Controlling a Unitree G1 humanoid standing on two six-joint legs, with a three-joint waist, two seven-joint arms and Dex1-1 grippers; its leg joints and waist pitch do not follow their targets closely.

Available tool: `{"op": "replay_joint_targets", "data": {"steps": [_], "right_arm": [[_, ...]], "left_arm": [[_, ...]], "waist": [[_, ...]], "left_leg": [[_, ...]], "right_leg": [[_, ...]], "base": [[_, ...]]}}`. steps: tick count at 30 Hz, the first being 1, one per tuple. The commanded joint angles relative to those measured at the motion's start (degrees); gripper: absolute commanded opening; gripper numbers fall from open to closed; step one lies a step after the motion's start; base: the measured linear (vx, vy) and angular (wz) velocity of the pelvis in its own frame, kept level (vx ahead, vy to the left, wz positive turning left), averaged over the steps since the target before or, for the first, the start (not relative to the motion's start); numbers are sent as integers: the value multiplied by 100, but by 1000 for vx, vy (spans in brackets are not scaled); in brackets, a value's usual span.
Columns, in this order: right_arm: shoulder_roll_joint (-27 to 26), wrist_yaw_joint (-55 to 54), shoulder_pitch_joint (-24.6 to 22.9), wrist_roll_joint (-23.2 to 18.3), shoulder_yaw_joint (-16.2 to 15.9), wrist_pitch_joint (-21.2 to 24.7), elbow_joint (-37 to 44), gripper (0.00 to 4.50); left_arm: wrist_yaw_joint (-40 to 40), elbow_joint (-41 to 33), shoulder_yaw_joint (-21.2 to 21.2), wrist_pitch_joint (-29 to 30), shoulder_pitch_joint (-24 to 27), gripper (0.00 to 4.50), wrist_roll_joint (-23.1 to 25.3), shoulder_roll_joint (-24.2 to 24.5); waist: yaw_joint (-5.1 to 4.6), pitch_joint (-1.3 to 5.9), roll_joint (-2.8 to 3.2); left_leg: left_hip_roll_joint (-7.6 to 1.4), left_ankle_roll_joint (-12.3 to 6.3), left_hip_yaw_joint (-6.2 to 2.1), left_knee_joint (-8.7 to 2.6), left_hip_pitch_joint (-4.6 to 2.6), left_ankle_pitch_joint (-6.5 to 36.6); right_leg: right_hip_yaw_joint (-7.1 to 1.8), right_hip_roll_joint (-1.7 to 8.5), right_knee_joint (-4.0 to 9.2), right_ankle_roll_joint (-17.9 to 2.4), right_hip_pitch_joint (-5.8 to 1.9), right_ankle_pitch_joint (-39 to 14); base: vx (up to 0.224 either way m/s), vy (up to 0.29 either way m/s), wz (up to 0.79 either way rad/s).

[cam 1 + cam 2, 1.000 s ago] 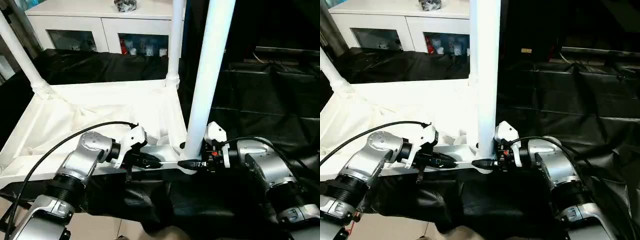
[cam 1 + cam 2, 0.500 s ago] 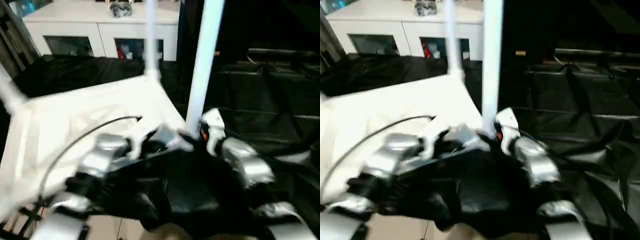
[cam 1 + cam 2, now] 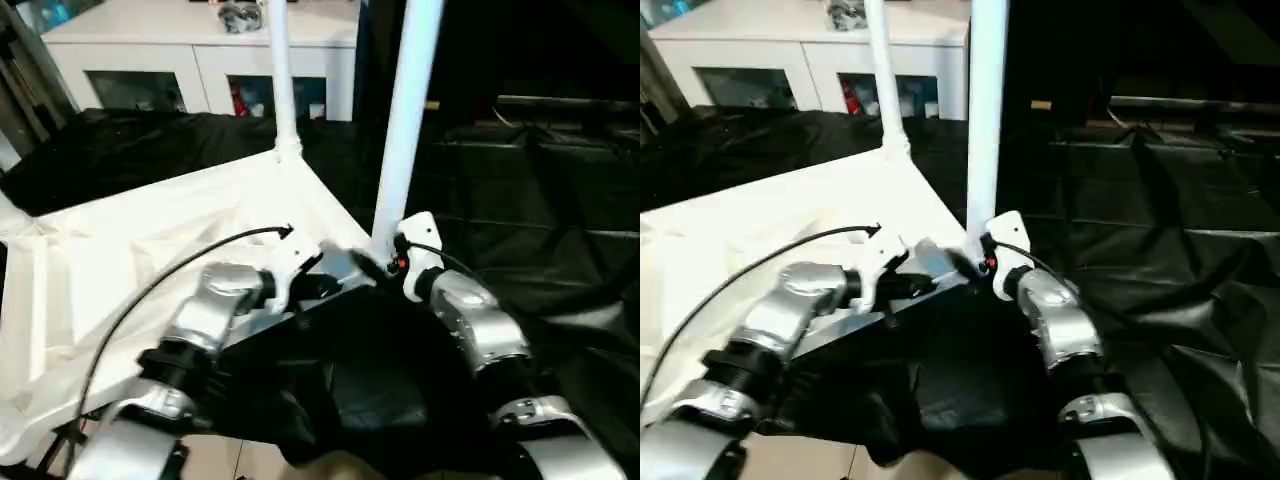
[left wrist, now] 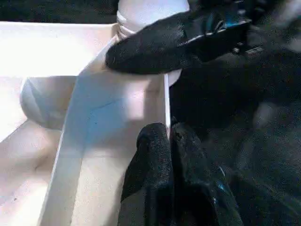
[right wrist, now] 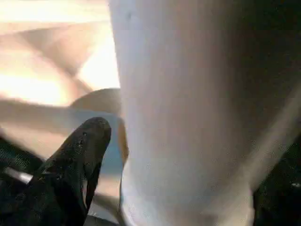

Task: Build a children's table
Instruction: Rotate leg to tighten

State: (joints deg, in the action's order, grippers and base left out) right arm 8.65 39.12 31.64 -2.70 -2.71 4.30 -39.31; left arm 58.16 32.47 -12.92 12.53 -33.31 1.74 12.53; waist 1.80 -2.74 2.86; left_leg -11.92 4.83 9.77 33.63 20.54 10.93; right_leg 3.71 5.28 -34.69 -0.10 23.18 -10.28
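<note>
Black sheeting under ribbed tabletop (image 3: 150, 240); left gripper (image 4: 165, 141) jaws pinch its rim, right gripper (image 3: 385, 262) unclear.

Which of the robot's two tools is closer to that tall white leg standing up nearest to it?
Right. The right tool sits at the base of the near leg; the left tool pinches the tabletop edge just beside it.

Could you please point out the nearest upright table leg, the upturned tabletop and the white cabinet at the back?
nearest upright leg (image 3: 400, 150), left eye view, mid-shaft.
upturned tabletop (image 3: 150, 240), left eye view, ribbed underside.
white cabinet (image 3: 160, 30), left eye view, top surface.
</note>
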Motion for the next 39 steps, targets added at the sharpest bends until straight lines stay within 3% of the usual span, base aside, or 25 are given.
{"op": "replay_joint_targets", "data": {"steps": [1, 2, 6, 9, 15, 22, 23, 27, 29, 31, 35, 39], "right_arm": [[-4, 925, -27, -111, -532, 81, 67, 390], [130, 1242, -60, -151, -570, 64, 154, 390], [826, 2747, -285, -416, -882, 575, 742, 390], [1043, 3238, -308, -459, -944, 683, 828, 390], [1265, 3727, -347, -476, -1169, 770, 964, 390], [1254, 3860, -355, -441, -1250, 941, 1081, 338], [1238, 3853, -366, -444, -1260, 944, 1088, 321], [1138, 3627, -447, -460, -1210, 926, 1101, 293], [913, 2963, -485, -396, -1009, 921, 945, 274], [763, 2506, -464, -321, -890, 908, 786, 271], [239, 1027, -348, -178, -518, 881, 291, 267], [-323, -520, -132, -55, -216, 807, -240, 267]], "left_arm": [[662, -410, -329, -260, -89, 0, -270, -78], [821, -414, -341, -327, -89, 0, -281, -20], [1440, -481, -415, -337, -82, 0, -373, 262], [1659, -456, -420, -396, -104, 0, -446, 338], [1928, -503, -455, -387, -124, 0, -536, 407], [2084, -547, -470, -376, -106, 0, -568, 429], [2069, -534, -465, -391, -105, 0, -562, 428], [1862, -439, -391, -438, -114, 0, -499, 360], [1374, -236, -256, -353, -193, 0, -393, 190], [1066, -100, -174, -318, -255, 0, -343, 87], [159, 298, 4, -199, -470, 0, -183, -225], [-811, 660, 149, -69, -715, 0, -40, -574]], "waist": [[9, 398, -2], [25, 402, 2], [116, 384, 35], [178, 379, 25], [190, 377, 8], [192, 384, 19], [197, 384, 47], [187, 384, 52], [177, 369, 66], [156, 362, 49], [71, 320, 51], [-20, 322, 76]], "left_leg": [[-60, -409, 25, -358, 16, 1061], [-58, -503, 31, -345, 26, 922], [-90, -672, 42, -333, 13, 958], [-105, -567, 43, -345, -4, 1114], [-97, -444, 32, -355, 7, 1135], [-94, -435, 29, -349, 14, 1071], [-94, -423, 26, -351, 6, 1087], [-93, -401, 26, -353, 12, 1116], [-87, -363, 29, -358, 11, 1157], [-69, -266, 21, -376, 7, 1336], [-33, -81, 7, -403, -21, 1643], [-13, 18, -15, -420, -38, 1756]], "right_leg": [[-194, 209, 371, -1561, -330, -539], [-181, 192, 340, -1661, -344, -229], [-166, 196, 335, -1785, -348, -198], [-174, 212, 344, -1787, -330, -449], [-177, 223, 359, -1688, -337, -668], [-173, 225, 357, -1690, -338, -632], [-171, 225, 356, -1695, -334, -640], [-171, 221, 357, -1699, -341, -581], [-175, 219, 372, -1657, -324, -693], [-162, 224, 412, -1549, -340, -1101], [-165, 241, 525, -1193, -300, -2116], [-158, 221, 543, -1075, -270, -2232]], "base": [[0, 0, 0], [0, 0, 0], [0, 0, 0], [0, 0, 0], [0, 0, 0], [0, 0, 0], [0, 0, 0], [0, 0, 0], [0, 0, 0], [0, 0, 0], [0, 0, 0], [0, 0, 0]]}}
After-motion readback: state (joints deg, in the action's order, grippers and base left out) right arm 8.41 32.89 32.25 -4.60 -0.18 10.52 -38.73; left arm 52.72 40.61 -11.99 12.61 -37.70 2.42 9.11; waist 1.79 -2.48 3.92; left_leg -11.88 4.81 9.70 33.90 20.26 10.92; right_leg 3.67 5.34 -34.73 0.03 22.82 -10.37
